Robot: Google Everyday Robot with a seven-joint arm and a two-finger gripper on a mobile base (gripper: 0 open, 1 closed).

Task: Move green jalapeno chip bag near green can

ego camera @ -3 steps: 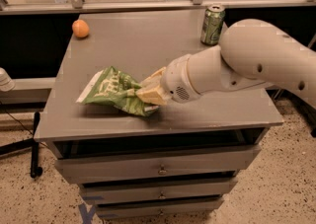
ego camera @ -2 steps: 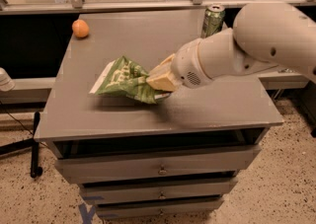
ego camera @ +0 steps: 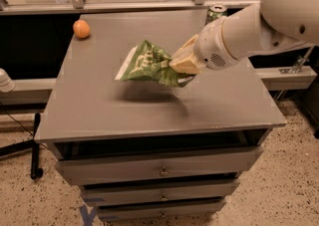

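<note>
The green jalapeno chip bag (ego camera: 147, 64) hangs in the air above the middle of the grey cabinet top (ego camera: 99, 105), casting a shadow below. My gripper (ego camera: 183, 62) is shut on the bag's right end, its cream fingers (ego camera: 185, 63) pinching the foil. The white arm reaches in from the upper right. The green can (ego camera: 216, 13) stands upright at the back right of the top, mostly hidden behind my arm; only its silver top and upper green part show. The bag is to the left of the can and nearer the front.
A small orange fruit (ego camera: 81, 29) sits at the back left corner. The cabinet has drawers (ego camera: 159, 170) below its front edge. A metal rail (ego camera: 129, 5) and posts run behind the top. Speckled floor lies around the cabinet.
The gripper has lifted the bag off the cabinet top and carried it up and to the right, toward the can.
</note>
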